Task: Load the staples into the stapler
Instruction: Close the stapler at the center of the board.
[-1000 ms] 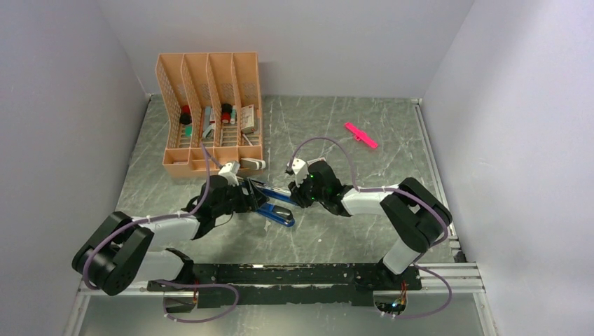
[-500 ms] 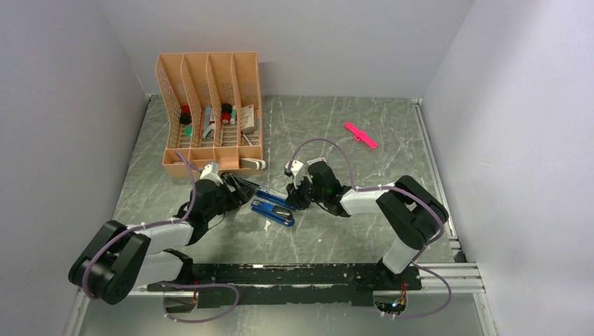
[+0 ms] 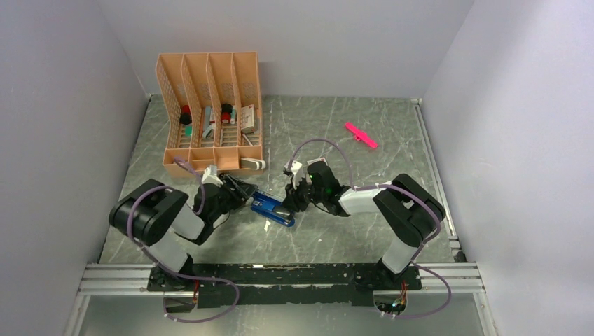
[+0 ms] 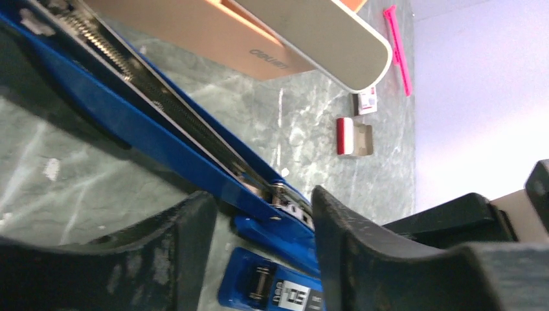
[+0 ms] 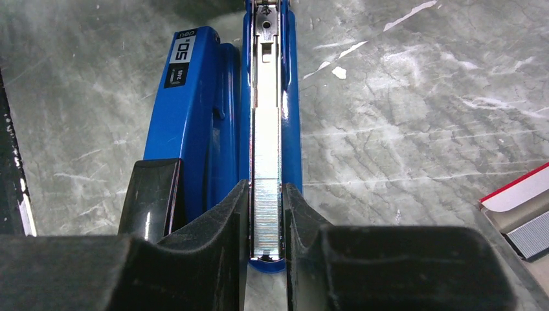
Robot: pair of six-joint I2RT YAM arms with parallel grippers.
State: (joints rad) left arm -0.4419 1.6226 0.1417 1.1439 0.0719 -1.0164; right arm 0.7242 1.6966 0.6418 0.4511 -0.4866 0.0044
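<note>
Pinching the staples in the right gripper, fingers pressing on both sides of the silvery strip. Sitting in the open magazine channel of the blue stapler, lying on the grey surface. Closing the left gripper, flanking the stapler's hinge end.

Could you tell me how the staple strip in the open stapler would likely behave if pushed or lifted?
The staple strip looks thin and small, so probably very light. It appears made of many fine wires, so it may snap if bent. Lying in the stapler channel, it should slide lengthwise only.
</note>
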